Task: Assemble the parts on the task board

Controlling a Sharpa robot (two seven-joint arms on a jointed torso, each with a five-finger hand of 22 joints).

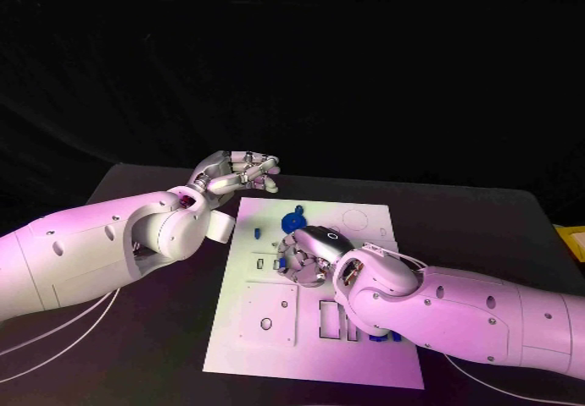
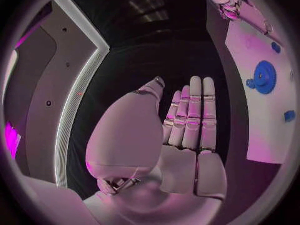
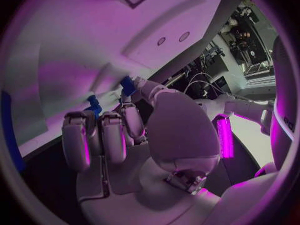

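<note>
the task board point(image 1: 262, 338) lies flat in the middle of the black table point(image 1: 122, 355). the right hand point(image 1: 308, 254) is down over the board's centre, fingers point(image 3: 103, 135) curled toward the surface, with a small blue part point(image 3: 127, 84) at the fingertips and a second blue piece point(image 3: 94, 105) beside it; whether the part is firmly pinched or only touched cannot be told. a blue gear point(image 1: 294, 222) sits on the board just beyond this hand, and more blue parts point(image 1: 385, 336) show at the board's near side beside the right forearm.

the left hand point(image 1: 242, 173) hangs off the board's far left corner, fingers point(image 2: 190, 117) straight and together, holding nothing.

procedure, as judged: seat the small part squarely into its place; keep the fingertips low and the part upright, press straight down, do not drag sideways.

clearance: the gear is close to the working fingers; avoid knocking it. open board lies toward the far right corner and the near left. the left hand is well apart.
</note>
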